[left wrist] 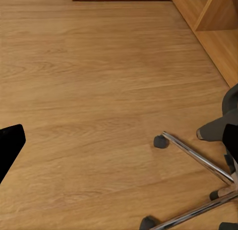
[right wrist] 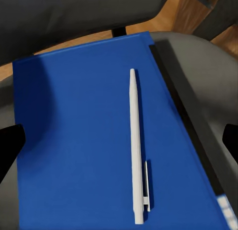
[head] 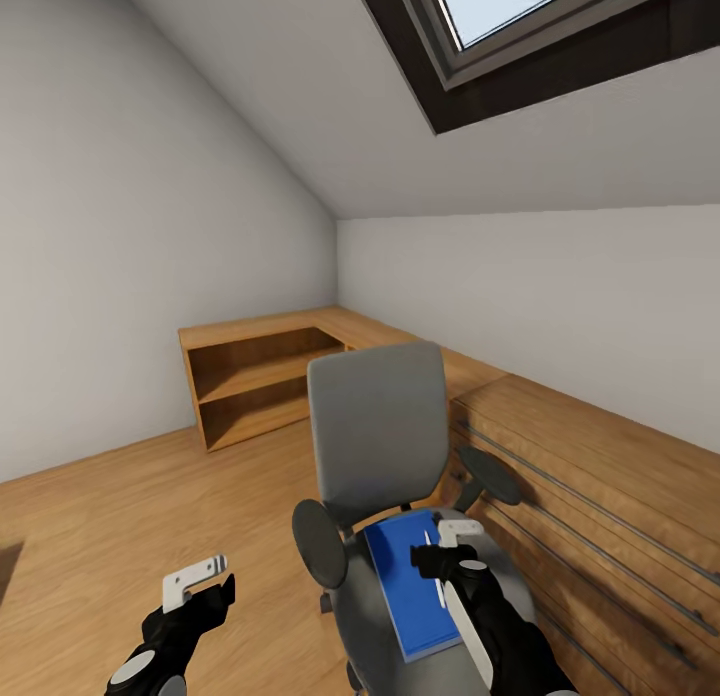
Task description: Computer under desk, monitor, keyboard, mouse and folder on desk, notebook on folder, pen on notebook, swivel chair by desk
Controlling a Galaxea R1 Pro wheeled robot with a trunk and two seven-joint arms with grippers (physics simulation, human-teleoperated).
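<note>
The grey swivel chair [head: 378,431] stands in front of me, its back toward the far wall. On its seat lies the blue folder [head: 410,586], with the white pen [right wrist: 135,141] lying along it. A dark strip [right wrist: 183,111] runs beside one long edge of the folder; I cannot tell what it is. My right gripper [head: 445,541] hovers open just above the folder and pen, its fingertips [right wrist: 10,148] wide apart. My left gripper [head: 205,586] hangs open over the wooden floor left of the chair, beside the chair's chrome star base [left wrist: 198,158].
A low wooden open shelf unit [head: 250,376] sits in the back corner. A long wooden cabinet [head: 600,496] runs along the right wall, close behind the chair. A skylight [head: 520,16] is set in the sloped ceiling. Bare wooden floor [head: 100,536] stretches to the left.
</note>
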